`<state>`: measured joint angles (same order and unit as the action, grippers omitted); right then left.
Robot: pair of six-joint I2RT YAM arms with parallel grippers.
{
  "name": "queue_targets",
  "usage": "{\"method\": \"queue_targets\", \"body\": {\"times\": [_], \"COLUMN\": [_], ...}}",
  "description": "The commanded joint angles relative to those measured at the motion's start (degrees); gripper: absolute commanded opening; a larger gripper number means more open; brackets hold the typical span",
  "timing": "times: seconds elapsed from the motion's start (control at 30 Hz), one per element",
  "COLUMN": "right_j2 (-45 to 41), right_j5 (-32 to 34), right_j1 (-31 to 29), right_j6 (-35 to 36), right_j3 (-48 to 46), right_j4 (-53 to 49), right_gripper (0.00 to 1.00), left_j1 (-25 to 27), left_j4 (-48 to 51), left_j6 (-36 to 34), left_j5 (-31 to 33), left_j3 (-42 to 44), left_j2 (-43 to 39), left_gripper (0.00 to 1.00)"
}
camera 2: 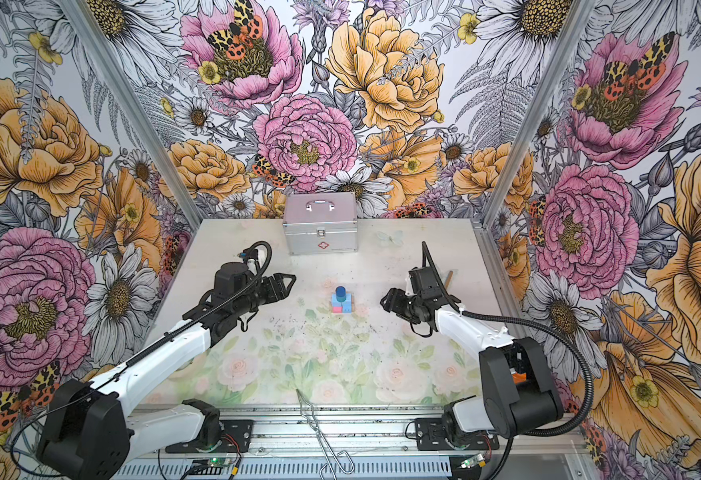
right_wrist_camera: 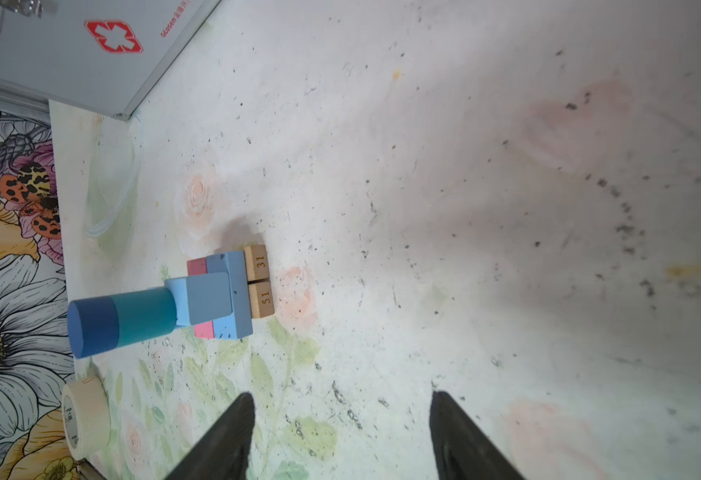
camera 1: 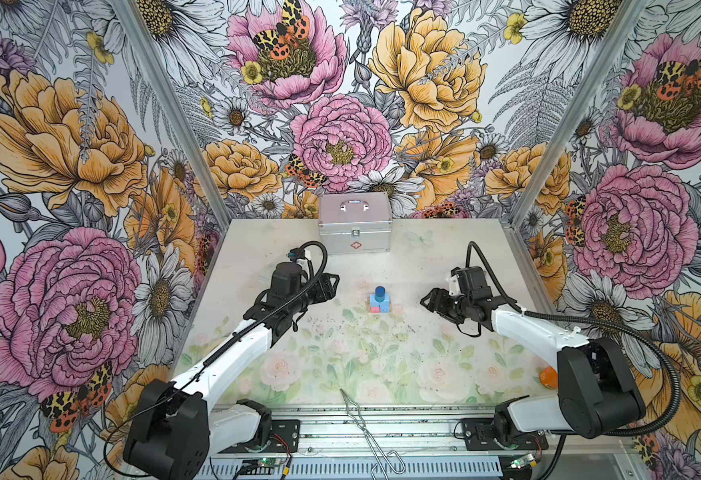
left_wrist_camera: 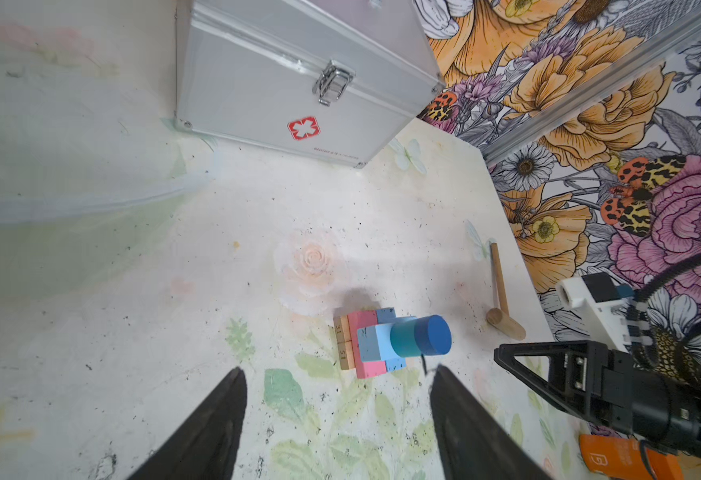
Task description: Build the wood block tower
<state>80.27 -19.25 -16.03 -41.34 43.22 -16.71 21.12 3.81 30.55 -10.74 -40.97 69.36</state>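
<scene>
The tower [camera 1: 379, 301] [camera 2: 341, 300] stands mid-table between both arms. It is made of wood blocks: two tan planks [right_wrist_camera: 261, 280] at the base, pink and blue slabs, a light blue cube [right_wrist_camera: 207, 299], a teal cylinder [right_wrist_camera: 145, 316] and a dark blue cylinder [right_wrist_camera: 91, 328] on top. My left gripper [camera 1: 334, 286] [left_wrist_camera: 338, 369] is open and empty, a short way left of the tower [left_wrist_camera: 382, 345]. My right gripper [camera 1: 425, 301] [right_wrist_camera: 341, 394] is open and empty too, a little further off to the right. Neither touches the stack.
A silver metal case [camera 1: 355, 228] sits at the back centre. A wooden mallet [left_wrist_camera: 502, 299] lies near the right wall and a beige tape roll [right_wrist_camera: 85, 415] near the left one. An orange object [camera 1: 548, 376] sits by the right arm's base. Metal tongs [camera 1: 361, 424] lie at the front edge.
</scene>
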Motion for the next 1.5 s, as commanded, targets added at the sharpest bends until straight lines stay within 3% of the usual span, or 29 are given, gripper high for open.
{"method": "queue_targets", "body": {"times": [0.0,0.17,0.23,0.37,0.43,0.63,0.8,0.97,1.13,1.47], "right_j2": [0.04,1.93,2.25,4.23,6.00,13.99,20.33,23.33,23.53,24.14], "right_j5": [0.75,1.36,1.57,1.60,1.08,-1.69,-4.88,-6.45,-6.91,-7.00], "right_j1": [-2.21,-3.12,-3.12,-2.84,-2.60,-1.82,-1.49,-1.40,-1.32,-1.05], "right_j6": [-1.15,-1.09,-0.64,0.70,1.38,3.39,4.14,4.53,4.77,4.57], "right_j3": [0.11,0.99,2.30,6.35,8.68,16.32,22.02,25.77,27.24,27.12], "right_j4": [-0.42,-0.33,-0.34,-0.41,-0.36,-0.33,-0.31,-0.41,-0.40,-0.36], "right_gripper": [0.67,0.54,0.41,0.10,0.00,0.00,0.00,0.00,0.00,0.00], "left_j1": [-0.15,2.61,4.44,9.61,11.83,14.43,15.06,15.09,15.12,16.42], "left_j4": [-5.61,-6.44,-8.06,-14.03,-17.89,-30.60,-42.07,-59.67,-84.73,-79.20], "left_j6": [2.27,2.28,2.37,2.94,3.12,3.78,6.03,11.62,19.86,16.43], "left_j5": [-3.58,-2.47,-2.03,-0.77,-0.53,-1.07,-4.38,-9.45,-10.09,-4.85], "left_j3": [2.30,4.59,5.80,8.99,10.62,15.38,17.00,17.45,20.47,20.86], "left_j2": [1.87,4.61,5.44,6.86,7.31,8.60,14.58,26.76,40.65,36.91], "left_gripper": [0.65,0.45,0.34,0.02,0.00,0.00,0.00,0.00,0.00,0.00]}}
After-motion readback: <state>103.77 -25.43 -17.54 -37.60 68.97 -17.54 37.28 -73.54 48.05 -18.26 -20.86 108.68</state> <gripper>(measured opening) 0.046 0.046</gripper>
